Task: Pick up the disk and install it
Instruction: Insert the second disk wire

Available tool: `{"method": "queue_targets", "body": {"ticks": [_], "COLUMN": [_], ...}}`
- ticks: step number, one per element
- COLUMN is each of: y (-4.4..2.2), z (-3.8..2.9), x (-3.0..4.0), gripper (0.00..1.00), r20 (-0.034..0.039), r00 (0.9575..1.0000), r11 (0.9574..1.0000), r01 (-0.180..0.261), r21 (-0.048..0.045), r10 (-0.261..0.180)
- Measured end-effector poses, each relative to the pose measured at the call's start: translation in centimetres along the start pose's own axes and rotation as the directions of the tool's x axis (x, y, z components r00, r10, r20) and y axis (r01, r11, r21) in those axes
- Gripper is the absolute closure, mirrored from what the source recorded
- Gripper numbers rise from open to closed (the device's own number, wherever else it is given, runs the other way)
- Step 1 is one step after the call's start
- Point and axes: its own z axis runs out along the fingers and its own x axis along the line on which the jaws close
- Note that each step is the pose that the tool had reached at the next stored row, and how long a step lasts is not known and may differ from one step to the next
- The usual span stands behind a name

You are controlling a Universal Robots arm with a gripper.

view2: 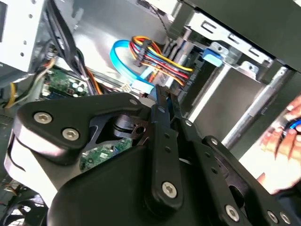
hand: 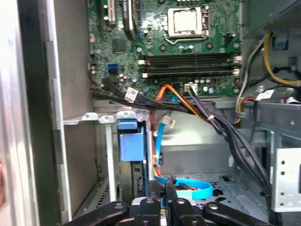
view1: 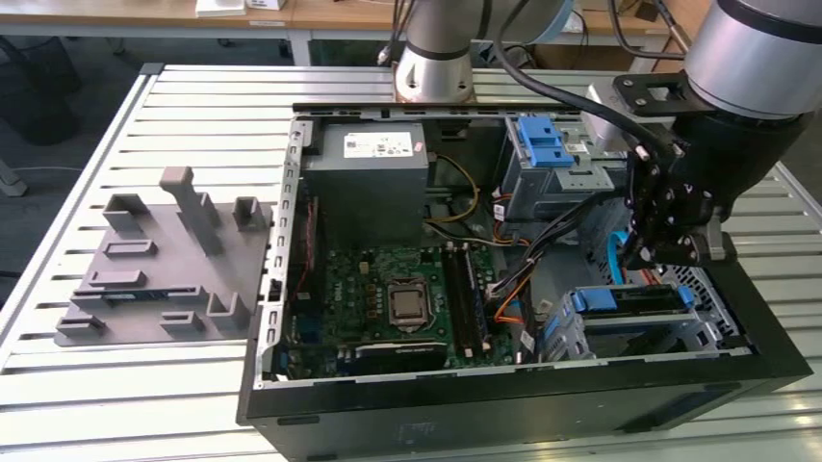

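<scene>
My gripper (view1: pixel 668 258) hangs inside the open PC tower (view1: pixel 385 409), down at the drive-bay corner. The fingers (hand: pixel 155 188) are closed on the thin blue cable (hand: pixel 197 190). As far as I can tell, the disk (view1: pixel 636 300) is already sitting in the lower metal cage – its blue rail shows just below me in the exterior view. The tower lies on a slatted aluminium table (view1: pixel 154 404), with a grey plastic fixture (view1: pixel 161 260) on the exterior view's left – and wooden desks (view1: pixel 334 12) stand behind over a dark floor.
</scene>
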Motion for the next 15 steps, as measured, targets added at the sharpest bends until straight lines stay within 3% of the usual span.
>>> {"method": "queue_targets", "body": {"ticks": [1,2,15], "y": [0.00,0.01,0.29], "z": [0.00,0.01,0.43], "x": [0.01,0.03,0.81], "gripper": [0.84,0.84,0.84], "r20": [0.0071,0.0093,0.0109], "r00": [1.0000,1.0000,0.9999], "r11": [1.0000,1.0000,0.9999], "r01": [0.000,0.000,0.001], "r21": [0.0001,0.0003,0.0156], "r10": [0.000,0.000,-0.002]}}
